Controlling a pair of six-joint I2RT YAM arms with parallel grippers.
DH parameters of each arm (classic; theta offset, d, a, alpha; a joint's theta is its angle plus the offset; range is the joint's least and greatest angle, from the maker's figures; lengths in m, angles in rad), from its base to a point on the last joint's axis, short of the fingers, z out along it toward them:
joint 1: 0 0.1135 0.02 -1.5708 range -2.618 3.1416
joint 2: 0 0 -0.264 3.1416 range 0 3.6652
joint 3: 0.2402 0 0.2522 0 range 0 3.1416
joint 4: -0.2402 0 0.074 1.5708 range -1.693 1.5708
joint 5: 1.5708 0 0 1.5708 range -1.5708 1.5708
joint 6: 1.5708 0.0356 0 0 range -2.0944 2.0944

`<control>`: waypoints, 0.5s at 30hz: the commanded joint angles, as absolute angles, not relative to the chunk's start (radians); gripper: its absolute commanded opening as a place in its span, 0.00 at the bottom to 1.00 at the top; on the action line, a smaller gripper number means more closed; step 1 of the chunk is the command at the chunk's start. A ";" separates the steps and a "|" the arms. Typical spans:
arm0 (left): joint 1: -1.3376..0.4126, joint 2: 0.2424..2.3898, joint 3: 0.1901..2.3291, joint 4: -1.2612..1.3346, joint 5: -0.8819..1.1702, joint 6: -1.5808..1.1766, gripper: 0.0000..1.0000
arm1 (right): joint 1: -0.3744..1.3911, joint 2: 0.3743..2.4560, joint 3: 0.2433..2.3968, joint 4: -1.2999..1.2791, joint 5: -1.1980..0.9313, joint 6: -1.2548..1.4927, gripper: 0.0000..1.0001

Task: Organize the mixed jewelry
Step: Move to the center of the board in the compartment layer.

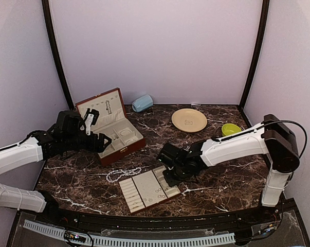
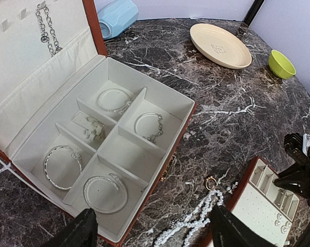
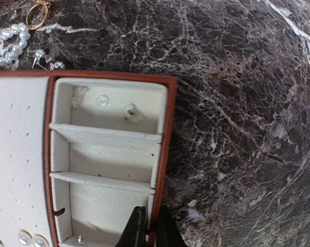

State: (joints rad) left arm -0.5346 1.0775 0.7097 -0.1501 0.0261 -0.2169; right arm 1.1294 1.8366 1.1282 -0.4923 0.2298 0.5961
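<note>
Right gripper (image 3: pixel 151 230) is nearly closed, pinching the outer rim of the slotted tray (image 3: pixel 169 134).

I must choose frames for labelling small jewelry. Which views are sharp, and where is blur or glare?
Top view: soft even light, but the pearl strand is tiny and coarse. Left wrist: box interior sharp, the gripper's fingers dark. Right wrist: tray sharp, marble smeared toward the right edge.

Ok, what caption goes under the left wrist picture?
Open jewelry box holding silver bracelets, pearl strand waiting on the marble table.
</note>
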 commanded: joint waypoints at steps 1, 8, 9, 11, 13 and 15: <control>-0.529 1.067 0.702 -0.130 0.024 -0.197 0.79 | 1.123 1.868 1.176 -0.498 0.239 0.643 0.04; -0.529 1.061 0.703 -0.129 0.029 -0.192 0.78 | 1.123 1.833 1.156 -0.500 0.217 0.692 0.00; -0.529 1.060 0.703 -0.129 0.029 -0.192 0.79 | 1.122 1.808 1.147 -0.500 0.215 0.700 0.00; -0.528 1.057 0.703 -0.128 0.030 -0.192 0.79 | 1.120 1.761 1.130 -0.503 0.215 0.717 0.00; -0.529 1.052 0.701 -0.129 0.030 -0.193 0.79 | 1.111 1.712 1.113 -0.507 0.211 0.737 0.00; -0.529 1.046 0.700 -0.129 0.029 -0.195 0.79 | 1.095 1.664 1.093 -0.508 0.202 0.757 0.00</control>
